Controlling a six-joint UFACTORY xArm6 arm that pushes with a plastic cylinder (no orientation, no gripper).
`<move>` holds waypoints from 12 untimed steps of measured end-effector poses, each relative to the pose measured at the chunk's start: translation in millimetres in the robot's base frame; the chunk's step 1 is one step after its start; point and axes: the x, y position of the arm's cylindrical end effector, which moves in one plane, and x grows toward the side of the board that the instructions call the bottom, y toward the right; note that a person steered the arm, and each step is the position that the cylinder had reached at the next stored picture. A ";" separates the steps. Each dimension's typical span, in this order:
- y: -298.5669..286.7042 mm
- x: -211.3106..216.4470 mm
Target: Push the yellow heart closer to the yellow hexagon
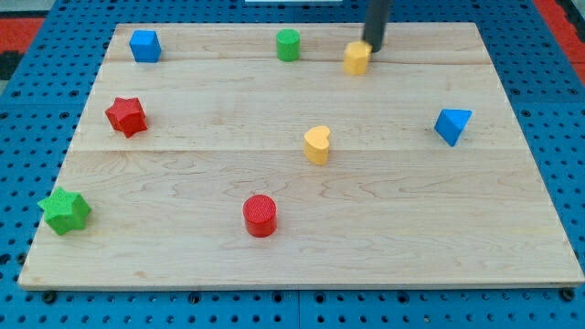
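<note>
The yellow heart [317,144] sits near the middle of the wooden board. The yellow hexagon [356,58] sits near the view's top, right of centre. My tip [373,48] is at the hexagon's upper right edge, touching or almost touching it, far above the heart. The rod comes down from the view's top.
A blue cube [144,45] sits at top left, a green cylinder [288,44] at top centre, a red star [126,116] at left, a green star [65,211] at bottom left, a red cylinder [260,216] at bottom centre, a blue triangular block [452,124] at right. The board [457,247] lies on a blue pegboard.
</note>
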 end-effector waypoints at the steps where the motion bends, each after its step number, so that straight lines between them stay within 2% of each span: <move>1: -18.5 50.4; 2: -2.0 103.7; 3: 63.9 132.0; 4: 7.8 184.8; 5: -72.5 179.3; 6: -52.4 138.6; 7: -33.3 116.7; 8: -21.9 185.8; 10: -41.7 186.6; 12: -21.9 167.0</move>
